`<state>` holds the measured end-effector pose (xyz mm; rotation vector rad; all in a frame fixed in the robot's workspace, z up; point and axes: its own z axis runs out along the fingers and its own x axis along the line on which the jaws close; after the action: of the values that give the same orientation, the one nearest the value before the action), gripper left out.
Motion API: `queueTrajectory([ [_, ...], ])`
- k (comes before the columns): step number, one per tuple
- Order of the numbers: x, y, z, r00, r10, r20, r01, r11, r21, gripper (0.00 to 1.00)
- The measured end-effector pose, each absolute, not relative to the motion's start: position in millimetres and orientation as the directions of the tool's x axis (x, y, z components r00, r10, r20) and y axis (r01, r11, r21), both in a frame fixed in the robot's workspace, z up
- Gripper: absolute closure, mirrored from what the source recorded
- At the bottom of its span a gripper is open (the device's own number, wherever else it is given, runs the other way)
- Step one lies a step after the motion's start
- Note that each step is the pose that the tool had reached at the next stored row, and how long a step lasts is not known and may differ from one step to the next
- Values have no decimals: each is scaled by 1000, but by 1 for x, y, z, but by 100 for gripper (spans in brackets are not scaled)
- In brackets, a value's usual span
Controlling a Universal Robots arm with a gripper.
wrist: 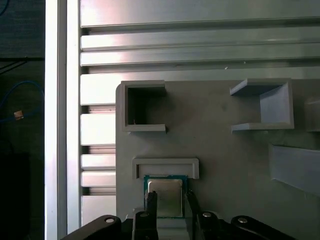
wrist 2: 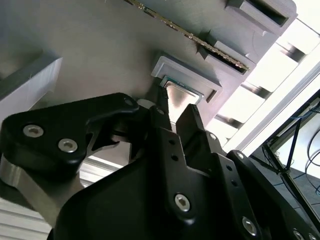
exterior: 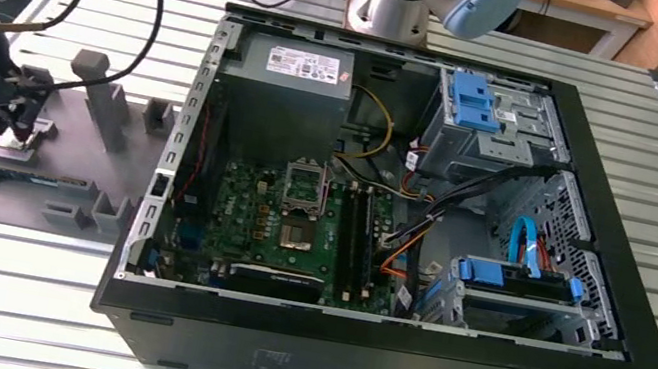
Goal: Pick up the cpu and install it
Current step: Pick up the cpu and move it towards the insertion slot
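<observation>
Nothing is legible; the white label [exterior: 302, 64] on the power supply [exterior: 277, 109] cannot be read.

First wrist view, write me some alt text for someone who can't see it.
The end effector holds its two dark fingers apart on either side of the cpu, a small silver-topped square chip sitting in a recess of a grey fixture plate. Open-sided grey blocks rise from the plate, which lies on a slatted metal table.

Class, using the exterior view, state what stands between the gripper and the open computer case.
In the exterior view, upright grey fixture blocks on the fixture plate stand between the gripper and the computer case.
</observation>
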<state>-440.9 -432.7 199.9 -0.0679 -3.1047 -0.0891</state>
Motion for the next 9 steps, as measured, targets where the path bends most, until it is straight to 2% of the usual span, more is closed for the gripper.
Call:
queueTrajectory([
  [2,-441,-433,200,-998,43,36,45,997,57,59],
  [3,-441,-433,200,-998,43,36,45,997,57,59],
  [5,-441,-433,200,-998,43,36,45,997,57,48],
  [6,-441,-433,200,-998,43,36,45,997,57,48],
  [7,-441,-433,200,-998,43,36,45,997,57,41],
  [9,-441,-433,200,-998,43,36,45,997,57,41],
])
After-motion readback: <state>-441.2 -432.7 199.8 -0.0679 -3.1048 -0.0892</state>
